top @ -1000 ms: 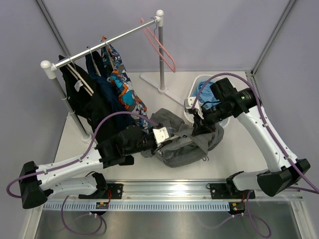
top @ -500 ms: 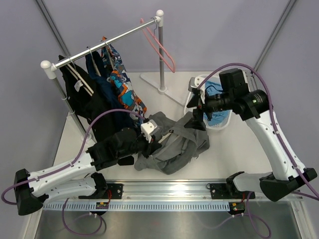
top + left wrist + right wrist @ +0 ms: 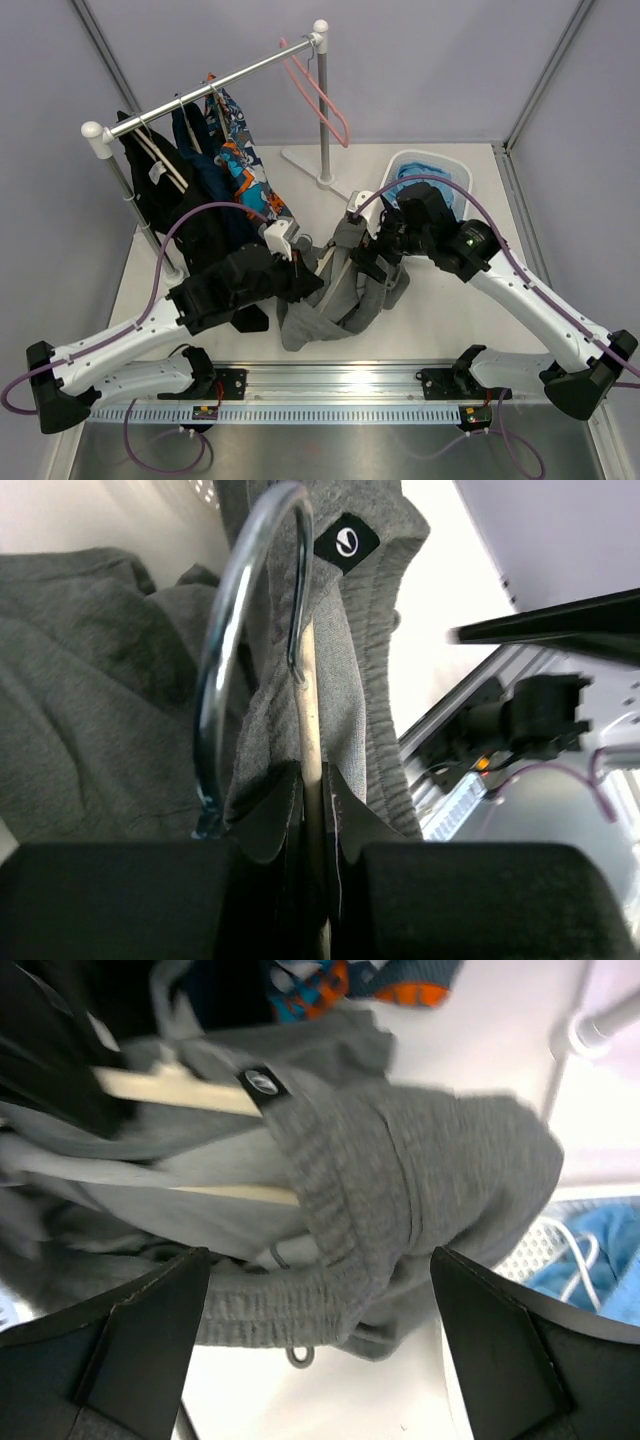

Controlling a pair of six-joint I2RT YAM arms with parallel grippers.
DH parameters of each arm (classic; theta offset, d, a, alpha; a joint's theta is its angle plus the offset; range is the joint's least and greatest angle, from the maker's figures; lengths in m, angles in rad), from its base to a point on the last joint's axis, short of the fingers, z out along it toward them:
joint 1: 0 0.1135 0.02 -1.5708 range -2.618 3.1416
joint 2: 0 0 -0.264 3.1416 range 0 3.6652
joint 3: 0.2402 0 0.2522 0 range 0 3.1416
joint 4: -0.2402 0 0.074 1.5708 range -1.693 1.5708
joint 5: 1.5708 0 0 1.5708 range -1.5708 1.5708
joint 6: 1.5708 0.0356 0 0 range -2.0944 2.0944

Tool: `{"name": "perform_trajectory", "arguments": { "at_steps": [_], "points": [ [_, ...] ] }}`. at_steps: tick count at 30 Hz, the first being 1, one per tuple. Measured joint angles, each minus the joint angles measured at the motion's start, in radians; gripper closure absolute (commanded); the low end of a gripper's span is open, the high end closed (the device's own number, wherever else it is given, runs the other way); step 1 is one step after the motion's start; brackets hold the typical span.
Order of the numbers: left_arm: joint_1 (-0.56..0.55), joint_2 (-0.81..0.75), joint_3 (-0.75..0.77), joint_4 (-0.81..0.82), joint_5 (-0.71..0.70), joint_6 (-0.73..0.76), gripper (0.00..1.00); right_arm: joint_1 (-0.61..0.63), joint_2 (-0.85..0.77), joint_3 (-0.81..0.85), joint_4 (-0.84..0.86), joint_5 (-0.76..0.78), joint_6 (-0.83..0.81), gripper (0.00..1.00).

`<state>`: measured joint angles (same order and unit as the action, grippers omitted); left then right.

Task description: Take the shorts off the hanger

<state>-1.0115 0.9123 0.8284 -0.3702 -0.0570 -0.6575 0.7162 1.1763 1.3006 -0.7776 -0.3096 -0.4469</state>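
The grey shorts (image 3: 335, 300) hang in a bunch over the middle of the table, still on a wooden hanger (image 3: 310, 680) with a metal hook (image 3: 225, 650). My left gripper (image 3: 312, 780) is shut on the hanger's bar; in the top view the left gripper (image 3: 300, 262) is at the cloth's left edge. My right gripper (image 3: 320, 1260) stands wide open around the ribbed waistband (image 3: 400, 1180), with nothing pinched. From above, the right gripper (image 3: 365, 250) sits at the shorts' upper right. The light blue shorts (image 3: 425, 185) lie in the basket.
A white basket (image 3: 420, 157) stands behind the right arm. The clothes rack (image 3: 215, 85) at the back left carries black and patterned clothes (image 3: 245, 165) and an empty pink hanger (image 3: 320, 85). Its foot (image 3: 320, 165) rests on the table near the basket.
My right gripper let go of the grey cloth, opened wide, swung up by the basket and came back left over the waistband. The left gripper drew the hanger and shorts a little to the left.
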Motion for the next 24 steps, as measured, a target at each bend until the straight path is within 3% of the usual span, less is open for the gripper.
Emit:
{"name": "perform_trajectory", "arguments": {
  "at_steps": [6,8,9,10,11,17,24],
  "points": [
    [0.011,0.012,0.047,-0.004,0.016,-0.056,1.0,0.06,0.009,-0.071,0.116,0.237,-0.014,0.1],
    [0.011,0.019,0.053,-0.003,0.037,-0.058,1.0,0.065,0.035,-0.07,0.172,0.313,-0.032,0.39],
    [0.011,0.022,0.054,-0.003,0.044,-0.058,1.0,0.065,0.049,-0.066,0.191,0.333,-0.04,0.59],
    [0.012,0.024,0.054,-0.004,0.048,-0.058,1.0,0.065,0.066,-0.063,0.209,0.354,-0.043,0.88],
    [0.015,0.025,0.054,-0.006,0.049,-0.058,1.0,0.068,0.082,-0.057,0.219,0.365,-0.043,0.98],
    [0.028,0.011,0.054,-0.016,0.055,-0.004,1.0,0.04,0.142,0.032,0.215,0.365,-0.027,1.0],
    [0.044,-0.09,0.012,0.036,0.07,0.148,1.0,-0.136,0.243,0.23,0.136,0.118,0.02,1.0]
  ]
}}
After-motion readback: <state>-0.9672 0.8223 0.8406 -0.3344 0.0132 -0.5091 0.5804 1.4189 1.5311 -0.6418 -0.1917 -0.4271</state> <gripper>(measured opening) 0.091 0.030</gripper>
